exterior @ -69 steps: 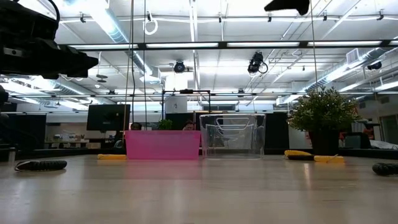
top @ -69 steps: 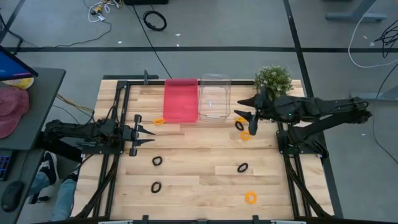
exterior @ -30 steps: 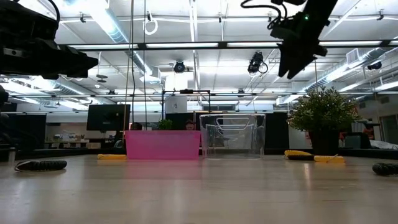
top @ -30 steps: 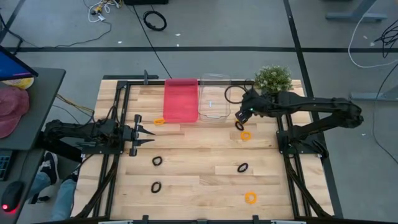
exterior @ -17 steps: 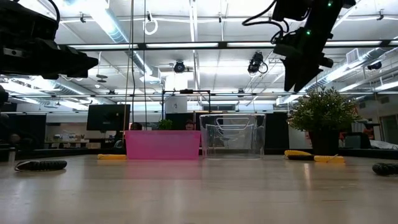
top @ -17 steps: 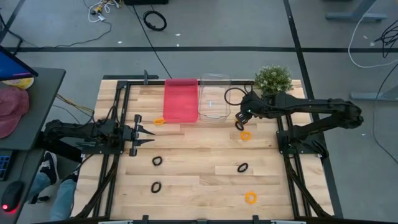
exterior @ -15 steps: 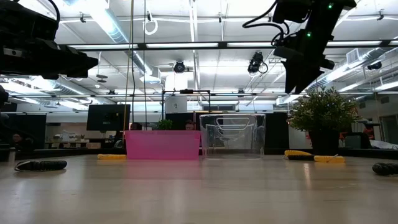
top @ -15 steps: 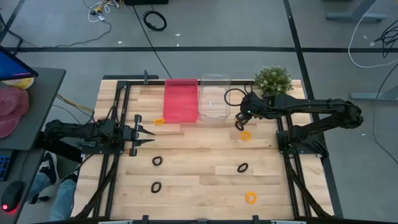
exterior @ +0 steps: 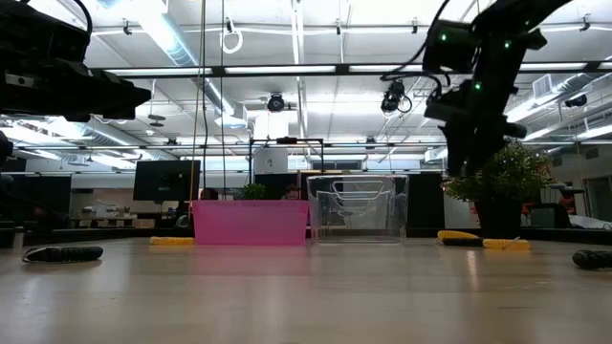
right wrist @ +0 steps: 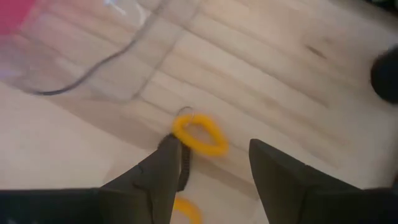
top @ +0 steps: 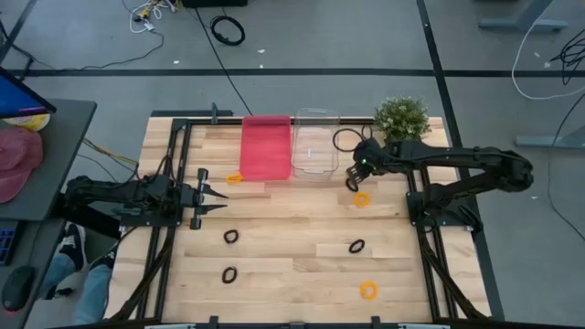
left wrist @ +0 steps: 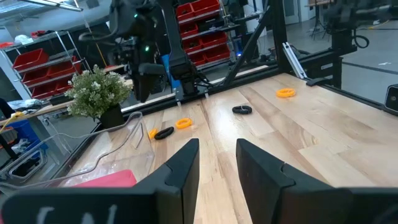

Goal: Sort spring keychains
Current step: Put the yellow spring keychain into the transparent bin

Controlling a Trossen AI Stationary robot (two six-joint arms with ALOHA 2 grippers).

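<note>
Over the desk, the right pincer is hanging jaws apart above the orange keychain just beside the clear bin, so it should be straddling one coil side before closing.

Where everything sits on the table

Two bins stand side by side at the back of the table, with a plant to their right. The right gripper hangs by the right bin, over three keychains. One keychain lies before the left bin. Four more keychains lie nearer the front. The left gripper waits at the left edge
</note>
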